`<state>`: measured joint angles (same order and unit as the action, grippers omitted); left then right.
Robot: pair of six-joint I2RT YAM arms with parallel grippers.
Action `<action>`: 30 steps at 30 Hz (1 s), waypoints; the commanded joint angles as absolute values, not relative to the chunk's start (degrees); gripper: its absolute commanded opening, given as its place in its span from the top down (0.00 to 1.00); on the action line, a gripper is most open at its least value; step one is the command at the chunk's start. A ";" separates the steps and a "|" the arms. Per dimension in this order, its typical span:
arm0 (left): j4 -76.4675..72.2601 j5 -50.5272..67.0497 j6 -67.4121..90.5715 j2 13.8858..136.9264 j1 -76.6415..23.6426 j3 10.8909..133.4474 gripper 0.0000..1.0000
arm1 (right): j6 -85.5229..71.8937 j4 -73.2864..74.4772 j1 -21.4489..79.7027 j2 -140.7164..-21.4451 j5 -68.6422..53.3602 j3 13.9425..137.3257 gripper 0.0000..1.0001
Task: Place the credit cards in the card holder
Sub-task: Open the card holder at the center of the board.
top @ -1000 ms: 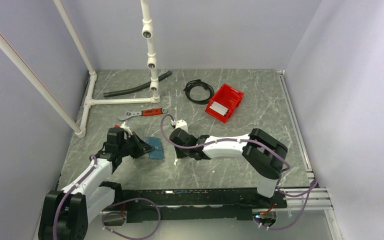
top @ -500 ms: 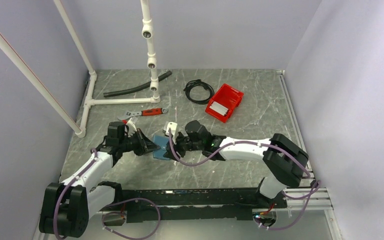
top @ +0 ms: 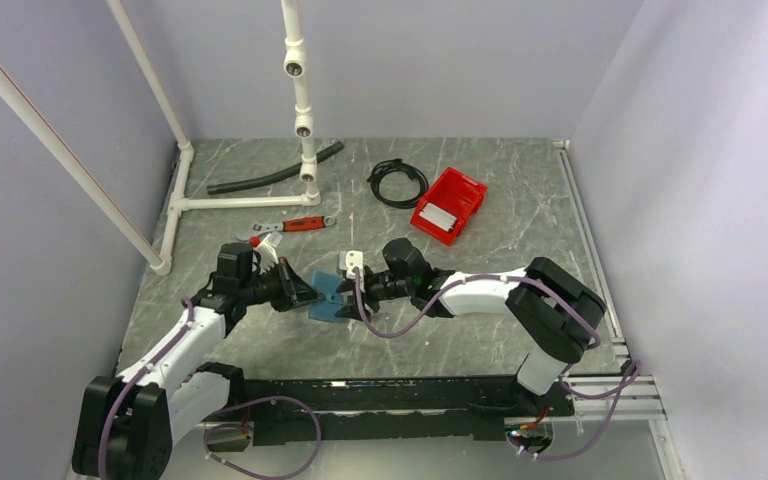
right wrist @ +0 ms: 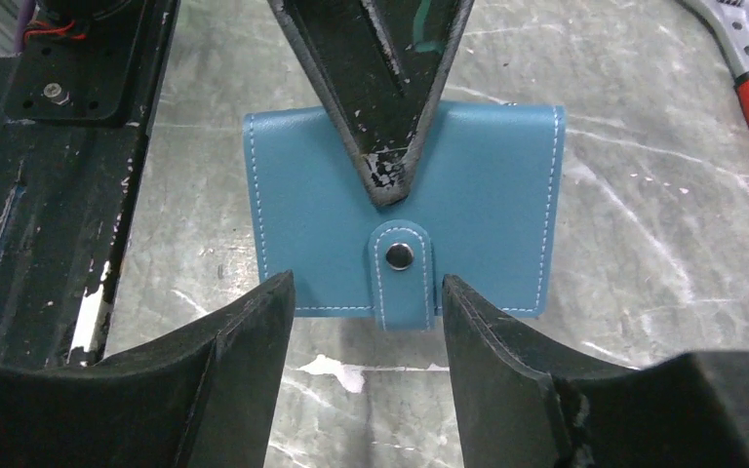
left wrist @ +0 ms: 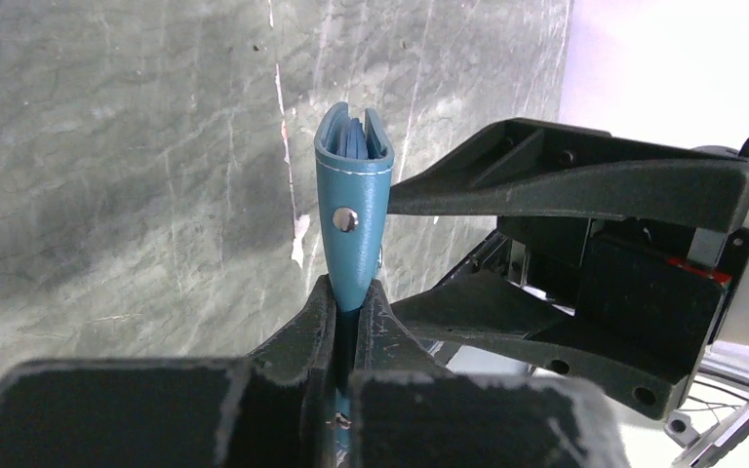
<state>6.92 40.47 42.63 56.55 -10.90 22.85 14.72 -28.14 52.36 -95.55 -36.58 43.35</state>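
Pinching the card holder (left wrist: 353, 195) upright, the left gripper (left wrist: 346, 304) was seen clamped; right gripper (right wrist: 366, 292) was seen spread nearby; holder contents were obscured.

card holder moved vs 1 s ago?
Yes. The card holder has shifted slightly right, now roughly below the right end of the wrench, and is gripped on edge by the left gripper rather than lying flat.

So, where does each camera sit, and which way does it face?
Top external: above and behind the bases, looking down on the table; both arms show.
Left wrist: along the left gripper, shut on the blue card holder.
Right wrist: between fingers of the open right gripper, facing the holder's snap.
Both wrist views share the card holder.
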 commanded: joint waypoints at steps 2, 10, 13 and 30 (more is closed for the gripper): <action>4.78 40.83 40.75 53.81 -12.69 23.58 1.00 | 17.15 -33.49 52.05 -95.90 -38.99 44.19 0.40; 3.08 41.70 41.86 52.96 -12.92 23.13 1.00 | 18.90 -30.85 54.27 -99.24 -35.16 46.66 0.44; 0.83 42.67 42.69 53.76 -13.00 22.65 1.00 | 18.71 -30.24 55.55 -101.30 -32.09 48.49 0.52; -0.09 39.67 48.68 53.61 -11.89 21.63 1.00 | 7.35 -47.54 52.18 -96.76 -31.20 37.44 1.00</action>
<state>6.22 34.35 44.05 54.13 -12.23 20.80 12.93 -35.66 54.39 -100.64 -28.82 43.81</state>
